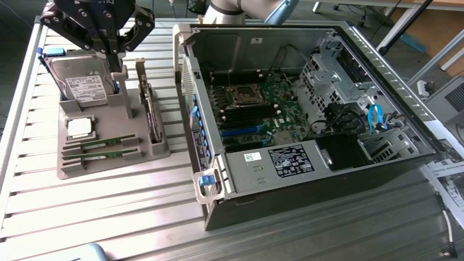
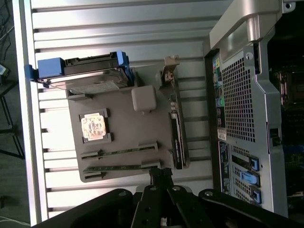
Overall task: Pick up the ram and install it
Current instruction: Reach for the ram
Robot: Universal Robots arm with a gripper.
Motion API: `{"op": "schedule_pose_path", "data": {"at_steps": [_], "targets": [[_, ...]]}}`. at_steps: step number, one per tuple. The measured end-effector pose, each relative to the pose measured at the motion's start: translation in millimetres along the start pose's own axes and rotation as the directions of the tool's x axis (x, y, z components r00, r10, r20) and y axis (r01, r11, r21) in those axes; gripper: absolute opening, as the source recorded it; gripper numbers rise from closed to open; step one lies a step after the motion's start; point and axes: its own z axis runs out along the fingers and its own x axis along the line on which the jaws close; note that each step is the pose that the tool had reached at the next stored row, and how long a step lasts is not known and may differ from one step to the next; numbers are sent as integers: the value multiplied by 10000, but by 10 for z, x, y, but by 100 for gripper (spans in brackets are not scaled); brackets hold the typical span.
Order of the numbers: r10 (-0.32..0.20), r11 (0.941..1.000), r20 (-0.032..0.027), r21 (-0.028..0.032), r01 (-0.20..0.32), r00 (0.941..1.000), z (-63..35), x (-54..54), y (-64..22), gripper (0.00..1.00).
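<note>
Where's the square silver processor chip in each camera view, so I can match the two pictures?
Exterior view: the processor chip lies on the grey holder at the exterior view's left, between the hard drive and the two ram sticks.
Wrist view: the chip sits in its square recess, between the hard drive and the ram sticks.
Shared landmark: the hard drive with its blue bracket, upright at the holder's edge.
</note>
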Motion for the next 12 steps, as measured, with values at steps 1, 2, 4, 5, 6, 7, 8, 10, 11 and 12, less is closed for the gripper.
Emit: {"op": "schedule_pose_path", "data": {"at_steps": [1, 2, 4, 5, 6, 7, 8, 10, 11, 12], "targets": [[0, 10000, -1, 0, 0, 10000, 0, 0, -3, 11], [-1, 10000, -1, 0, 1, 10000, -1, 0, -5, 11], [0, 10000, -1, 1, 0, 10000, -1, -1, -10, 11], [0, 10000, -1, 1, 0, 10000, -1, -1, -12, 11], [0, 10000, -1, 0, 0, 10000, -1, -1, -14, 11], [0, 10000, 0, 0, 0, 10000, -1, -1, -17, 11], [0, 10000, -1, 0, 0, 10000, -1, -2, -20, 11], [0, 10000, 0, 0, 0, 10000, -1, -2, -25, 11], [0, 10000, 0, 1, 0, 10000, -1, -2, -27, 11], [0, 10000, -1, 1, 0, 10000, -2, -2, -30, 11]]}}
